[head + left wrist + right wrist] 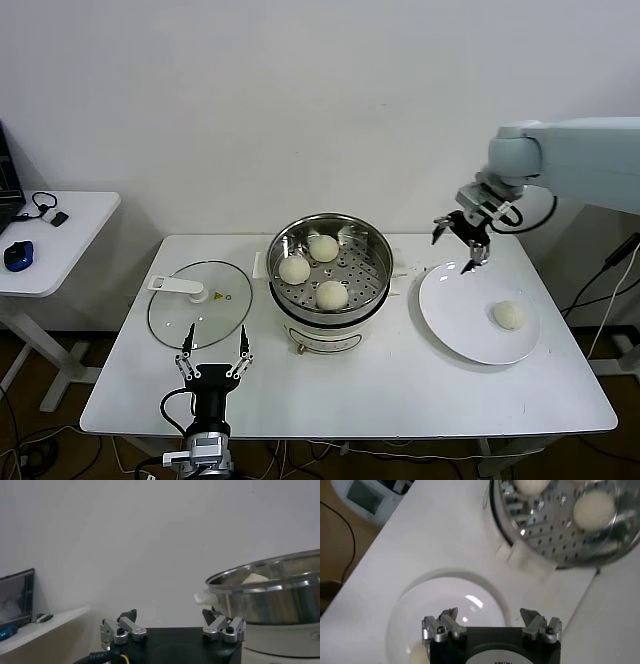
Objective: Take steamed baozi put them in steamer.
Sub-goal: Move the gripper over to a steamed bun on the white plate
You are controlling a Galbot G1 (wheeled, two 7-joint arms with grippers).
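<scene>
The steamer (372, 262) stands mid-table with three baozi on its perforated floor: one at the back (323, 248), one on the left (294, 269) and one at the front (332, 294). A fourth baozi (509, 315) lies on the white plate (450, 300) to its right. My right gripper (462, 238) is open and empty, hovering above the plate's far-left rim, apart from that baozi. The right wrist view shows the plate (445, 595) under the gripper (490, 622) and the steamer (560, 535) beyond. My left gripper (213, 350) is open and empty, parked at the table's front edge.
A flat glass lid (200, 303) with a white handle lies left of the steamer, just behind my left gripper. The steamer's steel wall (270, 595) shows in the left wrist view. A small side table (70, 240) with a blue mouse stands at far left.
</scene>
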